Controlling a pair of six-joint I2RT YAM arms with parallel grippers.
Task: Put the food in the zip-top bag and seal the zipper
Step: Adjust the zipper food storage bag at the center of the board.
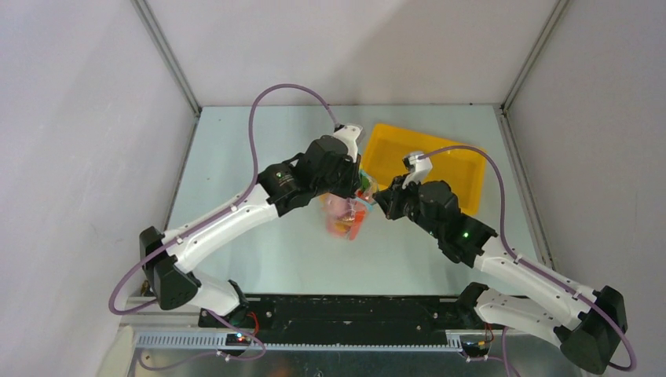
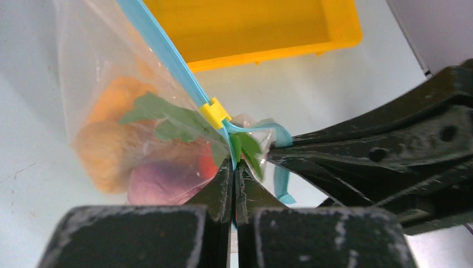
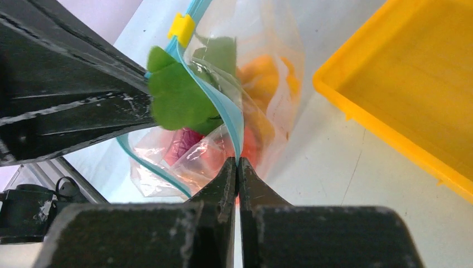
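Note:
The clear zip-top bag (image 1: 345, 218) hangs between both arms above the table, with the food (image 2: 120, 142) inside: orange, pink and purple pieces and a green leaf (image 3: 178, 92). My left gripper (image 2: 233, 163) is shut on the teal zipper (image 2: 167, 53) just below its yellow slider (image 2: 215, 113). My right gripper (image 3: 237, 161) is shut on the zipper (image 3: 231, 117) at the mouth's other side. Part of the green leaf pokes out past the strip. The two grippers meet over the bag (image 3: 268, 50) in the top view, left gripper (image 1: 355, 187) beside right gripper (image 1: 378, 196).
A yellow rectangular tray (image 1: 428, 161) lies just behind and right of the bag, seen empty (image 2: 251, 28) in the left wrist view and close on the right (image 3: 413, 84) in the right wrist view. Grey walls enclose the table on three sides.

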